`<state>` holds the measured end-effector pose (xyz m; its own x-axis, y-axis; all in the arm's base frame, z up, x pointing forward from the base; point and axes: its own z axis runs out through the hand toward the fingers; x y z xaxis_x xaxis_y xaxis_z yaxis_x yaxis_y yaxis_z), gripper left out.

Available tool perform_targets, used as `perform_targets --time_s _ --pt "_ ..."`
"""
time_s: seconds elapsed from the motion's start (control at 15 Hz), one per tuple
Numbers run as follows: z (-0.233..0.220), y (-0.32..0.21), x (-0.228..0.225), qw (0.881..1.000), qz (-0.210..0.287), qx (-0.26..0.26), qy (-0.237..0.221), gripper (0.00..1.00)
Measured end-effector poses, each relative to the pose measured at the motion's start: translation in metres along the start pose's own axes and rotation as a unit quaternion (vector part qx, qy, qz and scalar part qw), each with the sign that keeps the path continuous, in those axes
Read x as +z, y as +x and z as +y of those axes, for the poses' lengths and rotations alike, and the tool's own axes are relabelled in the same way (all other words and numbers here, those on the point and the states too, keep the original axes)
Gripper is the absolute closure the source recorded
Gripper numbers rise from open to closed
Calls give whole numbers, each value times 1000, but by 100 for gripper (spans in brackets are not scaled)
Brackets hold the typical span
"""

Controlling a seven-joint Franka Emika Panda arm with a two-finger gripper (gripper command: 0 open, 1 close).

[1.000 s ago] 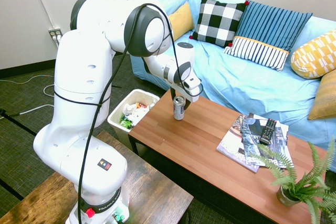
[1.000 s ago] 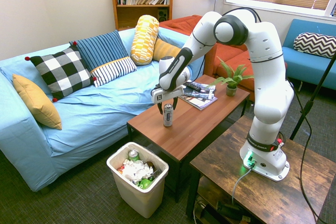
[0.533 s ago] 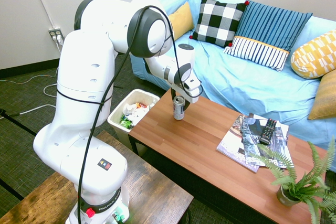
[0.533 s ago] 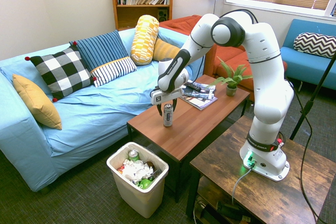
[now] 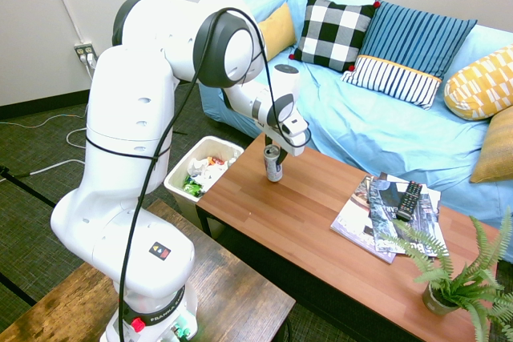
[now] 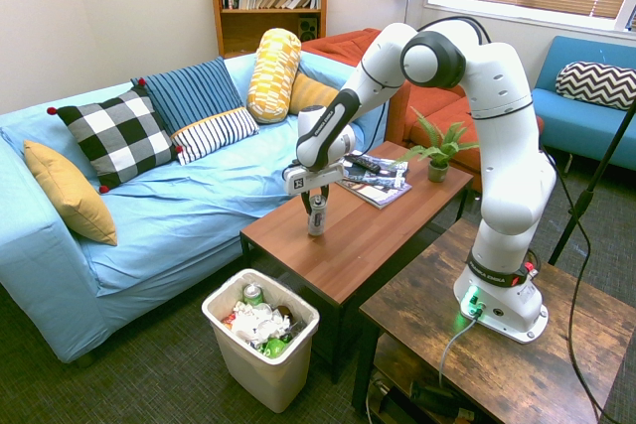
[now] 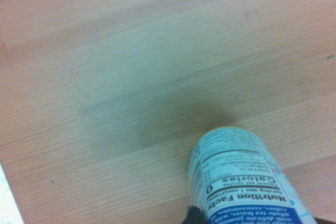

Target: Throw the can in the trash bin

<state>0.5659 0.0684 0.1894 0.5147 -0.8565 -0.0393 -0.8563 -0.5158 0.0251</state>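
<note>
- We're looking at the gripper (image 6: pixel 316 208) sitting right down over the can (image 6: pixel 316 217), with a finger on either side of it, and it looks like it's gripping the can's upper part.
- In the first exterior view we're seeing the same thing: the gripper (image 5: pixel 275 152) is at the top of the can (image 5: pixel 273 167), and the can's lower half is showing below it.
- We're not able to tell for sure whether the can is resting on the wooden coffee table (image 6: pixel 383 228) or hanging just above it; it's upright either way, near the table's end closest to the trash bin (image 6: pixel 261 340).
- The wrist view is showing the can (image 7: pixel 241 177) close up and blurry, with a nutrition label on it, over the wood grain of the coffee table (image 7: pixel 131 66).
- The trash bin (image 5: pixel 181 178) is standing on the floor just beside that end of the table, below the can's level, with white, green and red litter showing inside.
- Farther along the table we're seeing magazines (image 5: pixel 377 212) with a remote (image 5: pixel 409 199) lying on top, and a potted fern (image 5: pixel 457 278) at the far end.
- A blue sofa (image 6: pixel 189 208) with cushions is running behind the table.
</note>
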Motion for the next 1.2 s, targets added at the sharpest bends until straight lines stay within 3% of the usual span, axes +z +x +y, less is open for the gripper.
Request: perform_targets --time_s 0.2,0.47,0.8,1.13,1.2 --pt "-30 -30 -47 999 20 -31 8 100" --pt "-103 -138 -80 993 54 -103 6 100" --pt "-162 -249 3 981 75 -171 -43 100" --pt "-177 -287 58 976 76 -193 -71 100" --pt "-177 -291 62 975 76 -194 -72 0"
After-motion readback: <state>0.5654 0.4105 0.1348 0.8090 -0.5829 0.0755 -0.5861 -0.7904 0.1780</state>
